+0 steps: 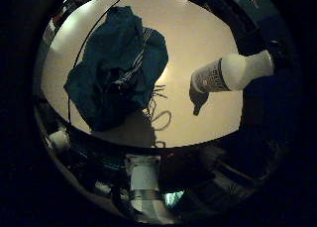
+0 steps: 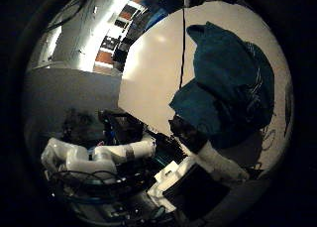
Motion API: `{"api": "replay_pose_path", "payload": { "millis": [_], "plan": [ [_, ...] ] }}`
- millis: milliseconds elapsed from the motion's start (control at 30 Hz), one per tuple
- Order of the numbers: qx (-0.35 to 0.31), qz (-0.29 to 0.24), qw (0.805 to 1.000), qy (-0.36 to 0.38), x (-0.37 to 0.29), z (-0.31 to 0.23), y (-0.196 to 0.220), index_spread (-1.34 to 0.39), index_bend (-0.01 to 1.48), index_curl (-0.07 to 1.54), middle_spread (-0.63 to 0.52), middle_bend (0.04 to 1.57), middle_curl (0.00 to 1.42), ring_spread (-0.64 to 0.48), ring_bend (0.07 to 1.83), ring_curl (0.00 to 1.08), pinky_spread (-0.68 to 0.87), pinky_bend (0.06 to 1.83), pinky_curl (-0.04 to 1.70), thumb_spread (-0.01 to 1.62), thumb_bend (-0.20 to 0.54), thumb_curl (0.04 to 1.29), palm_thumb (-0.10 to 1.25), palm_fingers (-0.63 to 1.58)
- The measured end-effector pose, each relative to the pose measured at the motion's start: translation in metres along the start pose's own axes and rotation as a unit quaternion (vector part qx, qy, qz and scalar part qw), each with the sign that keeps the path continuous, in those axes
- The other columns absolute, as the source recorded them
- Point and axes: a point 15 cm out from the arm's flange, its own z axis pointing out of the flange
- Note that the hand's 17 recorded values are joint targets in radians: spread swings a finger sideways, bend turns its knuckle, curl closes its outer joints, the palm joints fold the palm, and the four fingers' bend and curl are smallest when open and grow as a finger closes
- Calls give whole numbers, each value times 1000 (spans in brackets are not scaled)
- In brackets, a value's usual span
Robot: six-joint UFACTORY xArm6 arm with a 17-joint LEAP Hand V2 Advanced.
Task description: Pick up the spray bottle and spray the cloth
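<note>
Cloth (image 1: 116, 68), teal and crumpled with pale stripes, lies on the light table (image 1: 198, 33) in the little-finger-side view. Near it but apart, the white spray bottle (image 1: 233, 73) appears held up off the table, casting a shadow on the tabletop below. In the thumb-side view, a white and black finger (image 2: 208, 155) of the hand (image 2: 198, 177) reaches toward the cloth; whether the hand grips the bottle cannot be told.
</note>
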Motion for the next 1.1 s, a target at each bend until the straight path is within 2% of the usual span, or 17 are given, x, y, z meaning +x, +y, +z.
{"api": "replay_pose_path", "payload": {
  "millis": [200,333,567,833,1100],
  "plan": [
    [22,45,999,7,30,-20,-5,-403,175,325,36,204,332,176,234,216,380,533,18,1072,-21,356,659,226],
    [16,73,997,2,41,-40,9,-386,166,315,39,195,334,177,231,225,373,535,27,1069,-23,353,667,215],
    [73,112,991,0,56,-81,14,-362,164,301,41,199,337,178,236,237,370,557,39,1067,-24,343,629,205],
    [154,176,972,-17,83,-127,25,-287,156,280,74,212,344,177,281,255,362,605,50,1047,-23,334,663,169],
    [254,224,940,-35,115,-168,28,-258,159,283,111,212,344,184,285,256,365,636,53,1044,-24,333,646,144]
  ]
}}
